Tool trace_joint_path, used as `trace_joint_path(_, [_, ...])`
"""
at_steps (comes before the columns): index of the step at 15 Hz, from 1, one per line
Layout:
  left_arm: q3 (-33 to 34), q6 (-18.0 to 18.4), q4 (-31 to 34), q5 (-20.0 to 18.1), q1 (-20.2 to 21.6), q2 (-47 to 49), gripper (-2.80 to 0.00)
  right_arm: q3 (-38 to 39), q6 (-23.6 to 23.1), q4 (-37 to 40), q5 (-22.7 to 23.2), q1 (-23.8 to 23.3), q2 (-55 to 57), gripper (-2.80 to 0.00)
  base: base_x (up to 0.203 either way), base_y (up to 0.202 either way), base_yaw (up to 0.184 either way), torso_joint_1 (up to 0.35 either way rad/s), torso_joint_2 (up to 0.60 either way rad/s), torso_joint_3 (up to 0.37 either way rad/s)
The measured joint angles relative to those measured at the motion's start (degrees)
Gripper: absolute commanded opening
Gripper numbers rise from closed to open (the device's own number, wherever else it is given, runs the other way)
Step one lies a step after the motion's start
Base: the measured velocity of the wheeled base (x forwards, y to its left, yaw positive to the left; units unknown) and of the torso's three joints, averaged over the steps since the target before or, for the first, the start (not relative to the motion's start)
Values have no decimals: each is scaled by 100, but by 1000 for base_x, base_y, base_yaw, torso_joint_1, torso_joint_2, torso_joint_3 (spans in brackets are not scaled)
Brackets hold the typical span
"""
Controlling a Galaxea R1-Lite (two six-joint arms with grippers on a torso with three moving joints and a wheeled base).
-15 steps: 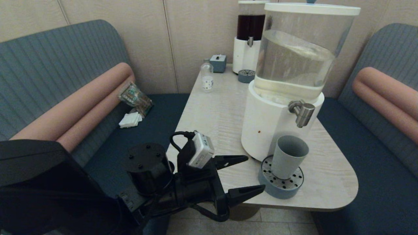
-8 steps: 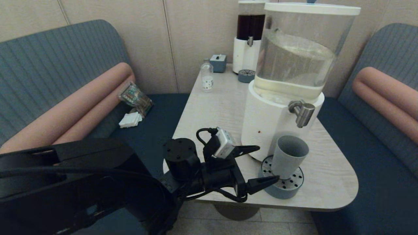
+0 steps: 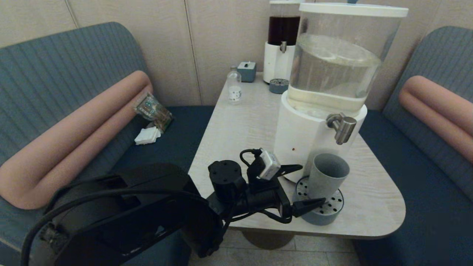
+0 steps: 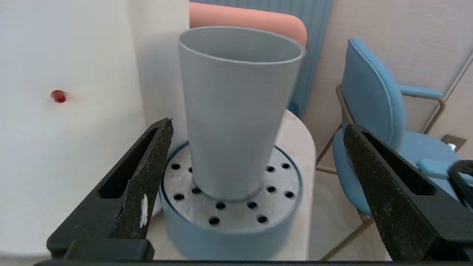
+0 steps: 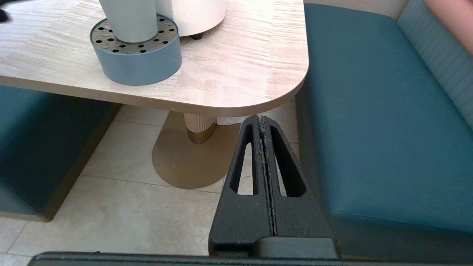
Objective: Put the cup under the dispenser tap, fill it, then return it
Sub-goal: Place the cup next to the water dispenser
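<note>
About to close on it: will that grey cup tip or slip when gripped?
The cup looks stiff, likely light. It narrows downward, so the left gripper fingers may slide. It stands tall on the perforated drip tray, so a one-sided nudge could tip it.

Cup (image 4: 236, 111) stands upright on perforated drip tray (image 4: 231, 221), centred btwn left gripper (image 4: 258, 127) fingers (image 4: 142, 184), which are spread wide w/ clear gaps either side, not touching it. White dispenser base (image 4: 74, 111) just beside tray, small red dot on it. Blue chair (image 4: 373, 122) behind, past table edge.
</note>
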Motion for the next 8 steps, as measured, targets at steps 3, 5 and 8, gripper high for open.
trace_joint_path(3, [-349,-12,-2,0,-16,315,0,1,1,0,2,0,0,-280,0,0,0,0,0,0])
trace_joint_path(5, [-499,-9,0,-1,-31,479,0,0,0,-2,2,0,0,-280,0,0,0,0,0,0])
trace_joint_path(8, [-747,-15,0,0,-68,671,0,0,2,0,0,0,0,-280,0,0,0,0,0,0])
